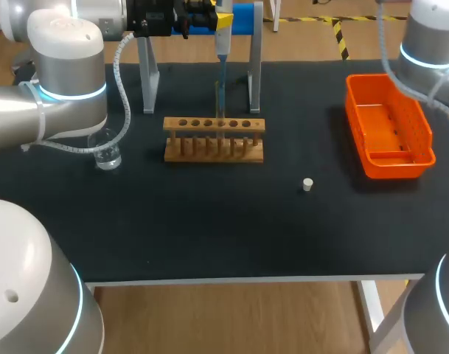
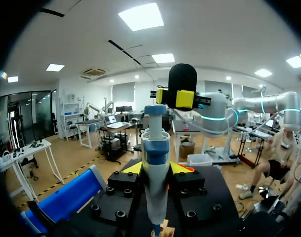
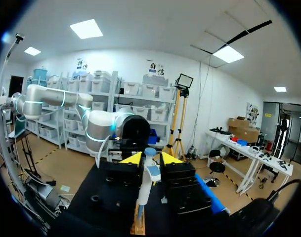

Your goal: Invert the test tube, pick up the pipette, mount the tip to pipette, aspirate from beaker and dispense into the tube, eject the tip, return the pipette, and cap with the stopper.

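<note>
My left gripper (image 1: 218,20) (image 2: 156,169) is shut on the white and blue pipette (image 1: 223,46) (image 2: 155,197) and holds it upright over the wooden tube rack (image 1: 213,140). The pipette's tip points down into a clear test tube (image 1: 218,103) standing in the rack. My right gripper (image 3: 151,159) (image 2: 172,97) hangs beyond and above the pipette's top. Its yellow tips are close together with nothing between them, and the pipette (image 3: 151,175) shows ahead of them. The glass beaker (image 1: 106,153) stands left of the rack. The small white stopper (image 1: 307,184) lies on the mat to the right.
A grey pipette stand (image 1: 255,74) with a blue bar straddles the back of the table behind the rack. An orange bin (image 1: 425,140) sits at the right edge. The black mat in front of the rack holds only the stopper.
</note>
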{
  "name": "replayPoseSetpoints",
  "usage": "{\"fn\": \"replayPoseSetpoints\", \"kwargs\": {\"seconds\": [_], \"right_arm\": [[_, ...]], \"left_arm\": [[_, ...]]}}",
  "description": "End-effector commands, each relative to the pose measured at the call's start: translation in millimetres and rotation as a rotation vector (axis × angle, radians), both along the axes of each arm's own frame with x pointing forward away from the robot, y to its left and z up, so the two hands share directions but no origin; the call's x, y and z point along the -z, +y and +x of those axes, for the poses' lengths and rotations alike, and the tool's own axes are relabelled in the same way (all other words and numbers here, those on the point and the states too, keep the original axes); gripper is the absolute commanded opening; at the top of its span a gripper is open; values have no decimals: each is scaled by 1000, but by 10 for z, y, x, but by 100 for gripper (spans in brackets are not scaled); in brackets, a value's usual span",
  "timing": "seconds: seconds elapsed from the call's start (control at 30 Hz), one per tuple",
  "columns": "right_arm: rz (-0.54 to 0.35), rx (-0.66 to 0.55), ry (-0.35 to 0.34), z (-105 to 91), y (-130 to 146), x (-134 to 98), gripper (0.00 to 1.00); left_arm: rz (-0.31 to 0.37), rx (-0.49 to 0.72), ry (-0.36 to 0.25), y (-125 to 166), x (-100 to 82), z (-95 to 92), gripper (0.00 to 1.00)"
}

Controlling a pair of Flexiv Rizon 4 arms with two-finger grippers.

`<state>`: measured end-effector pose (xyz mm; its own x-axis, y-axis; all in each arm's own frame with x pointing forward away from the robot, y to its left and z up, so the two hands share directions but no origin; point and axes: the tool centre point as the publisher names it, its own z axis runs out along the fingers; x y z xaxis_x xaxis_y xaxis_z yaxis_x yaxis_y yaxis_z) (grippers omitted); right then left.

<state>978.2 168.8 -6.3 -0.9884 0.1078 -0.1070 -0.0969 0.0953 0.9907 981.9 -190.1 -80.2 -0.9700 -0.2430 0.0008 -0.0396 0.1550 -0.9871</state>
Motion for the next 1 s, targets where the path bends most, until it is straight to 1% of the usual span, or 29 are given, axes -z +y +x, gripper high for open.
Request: {"fn": "replayPoseSetpoints", "kwargs": {"seconds": [0.03, 0.27, 0.43, 0.6, 0.77, 1.0], "right_arm": [[27, -22, 21, 72, 65, -55, 0], [66, -48, 80, 106, 118, -140, 0], [42, -70, 111, 123, 187, -203, 0], [8, -93, 115, 135, 345, -238, 0], [-12, -118, 127, 156, 448, -215, 0], [-16, -141, 153, 178, 590, -106, 0]], "left_arm": [[1, 0, 0, -2, -5, 8, 0], [1, 0, 0, -2, -5, 8, 0], [1, 0, 0, -2, -5, 8, 0], [1, 0, 0, -2, -5, 8, 0], [1, 0, 0, -2, -5, 8, 0], [1, 0, 0, -2, -5, 8, 0]]}}
